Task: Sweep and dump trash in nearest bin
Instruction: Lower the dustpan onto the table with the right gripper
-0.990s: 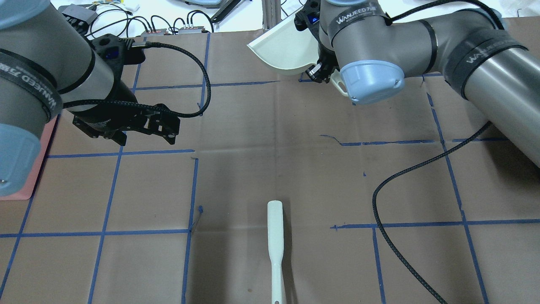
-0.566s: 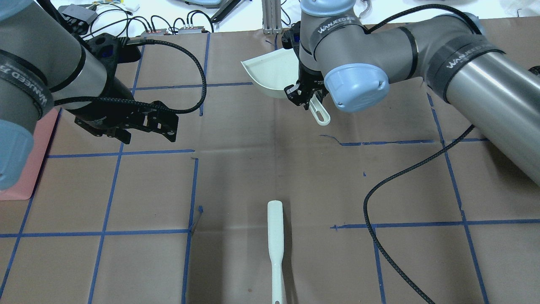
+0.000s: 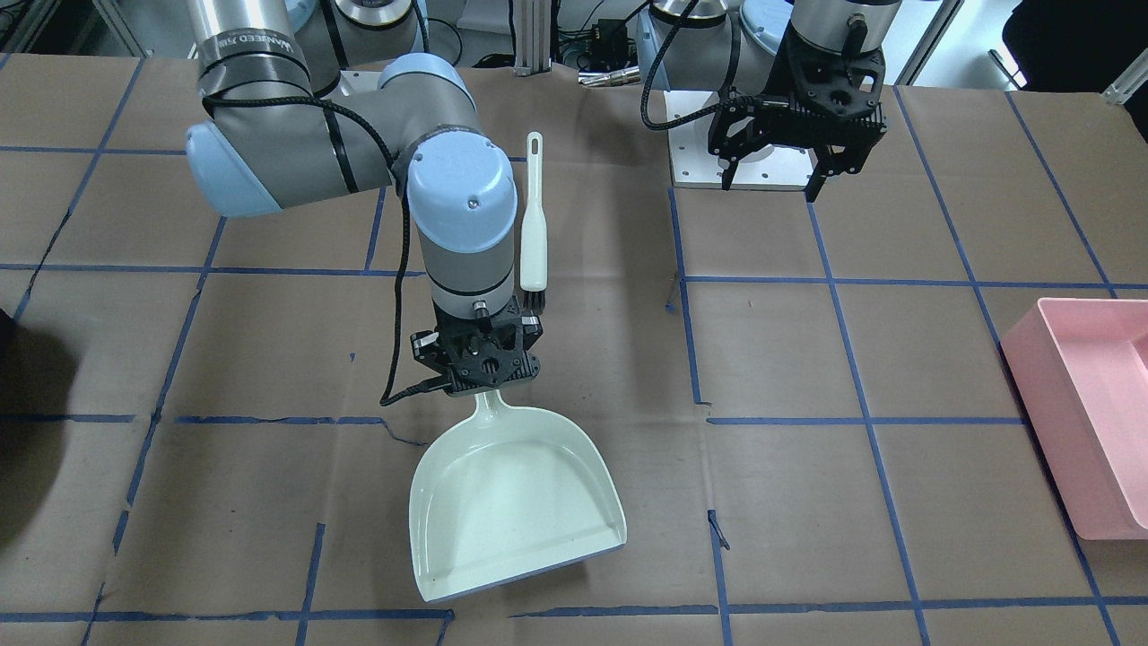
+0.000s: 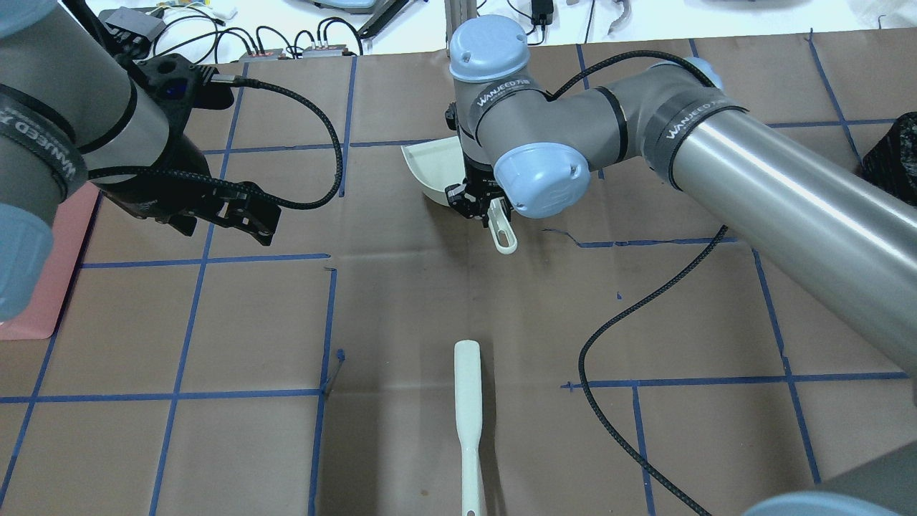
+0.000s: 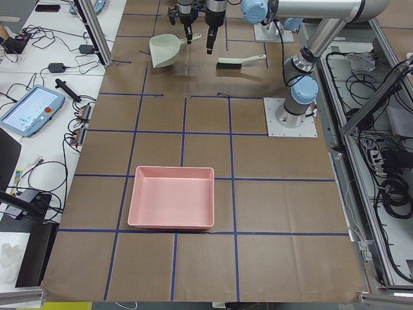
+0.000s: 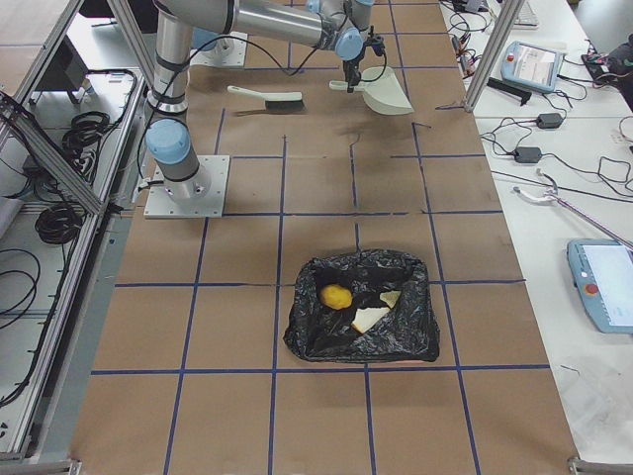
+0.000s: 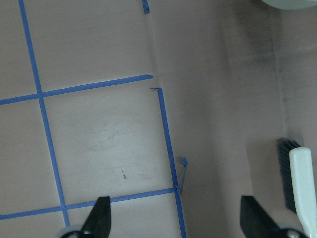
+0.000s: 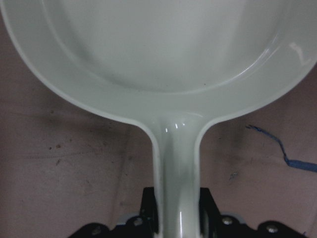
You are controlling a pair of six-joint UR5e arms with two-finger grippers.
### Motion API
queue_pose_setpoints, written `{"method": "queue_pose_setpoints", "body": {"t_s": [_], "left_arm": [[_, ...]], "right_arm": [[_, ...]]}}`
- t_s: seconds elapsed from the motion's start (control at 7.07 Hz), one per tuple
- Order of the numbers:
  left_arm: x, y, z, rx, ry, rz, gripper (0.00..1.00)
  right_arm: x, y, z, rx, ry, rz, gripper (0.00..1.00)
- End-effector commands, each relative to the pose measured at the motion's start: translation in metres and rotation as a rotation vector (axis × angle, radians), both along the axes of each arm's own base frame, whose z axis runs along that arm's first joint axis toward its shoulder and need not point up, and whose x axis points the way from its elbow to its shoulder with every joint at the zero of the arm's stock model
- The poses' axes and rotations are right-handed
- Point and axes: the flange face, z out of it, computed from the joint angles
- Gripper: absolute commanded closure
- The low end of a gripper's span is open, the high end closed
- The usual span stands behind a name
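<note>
1. Left tool (image 3: 771,179) hangs over bare surface (image 4: 430,301), jaws spread wide with nothing in them. No job for it right now imo, so I'd leave it parked.
2. In the middle, the right tool (image 3: 480,372) is clamped on the handle of the dustpan (image 3: 516,493). The pan is empty and roughly level. I can't tell if its front lip is touching the surface.
3. The trash (image 6: 336,295), a yellow lump and two bread bits, sits inside the black bag (image 6: 415,336). That's way off at the robot's right end, well apart from the pan.
4. So the dump looks done to me, and the step in hand is just setting the pan down.
   - Lower it flat so the whole bottom rests before the jaws let go.
   - Then lift straight off the handle so it doesn't get flicked.
   - The brush (image 4: 467,401) lies nearer the robot and apart from the pan, so keep it that way.
5. The surface is brown paper with a blue tape (image 4: 179,394) grid, and the tape is peeling in a few spots. A pink bin (image 5: 171,200) sits at the robot's left end, and it's empty.
6. In the room, white desks run along the far side with cables (image 4: 286,36) and a pendant (image 5: 32,110). There's metal framing behind the robot.
</note>
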Motion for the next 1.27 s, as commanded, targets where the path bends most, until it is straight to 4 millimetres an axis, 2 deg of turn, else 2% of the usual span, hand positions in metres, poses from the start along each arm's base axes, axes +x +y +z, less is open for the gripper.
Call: {"method": "queue_pose_setpoints", "body": {"t_s": [0.0, 0.14, 0.42, 0.71, 0.99, 1.13], "left_arm": [[0.001, -0.012, -0.002, -0.047, -0.007, -0.007, 0.01], [0.005, -0.013, -0.002, -0.052, -0.006, -0.006, 0.01], [0.007, -0.014, -0.005, -0.046, -0.009, 0.002, 0.01], [0.018, -0.016, -0.004, -0.043, -0.157, 0.055, 0.01], [0.005, -0.013, -0.004, -0.055, -0.131, 0.111, 0.01], [-0.014, -0.008, -0.002, -0.061, -0.094, 0.077, 0.01]], "right_arm": [[0.006, -0.011, -0.025, 0.0, 0.001, -0.074, 1.0], [0.01, -0.02, -0.024, -0.011, -0.001, -0.092, 1.0], [0.039, -0.029, -0.042, -0.007, 0.008, -0.125, 1.0], [0.041, -0.029, -0.042, 0.003, 0.014, -0.13, 0.99], [0.038, -0.028, -0.042, 0.03, 0.025, -0.152, 0.99], [0.04, -0.027, -0.043, 0.036, 0.017, -0.16, 0.99]]}}
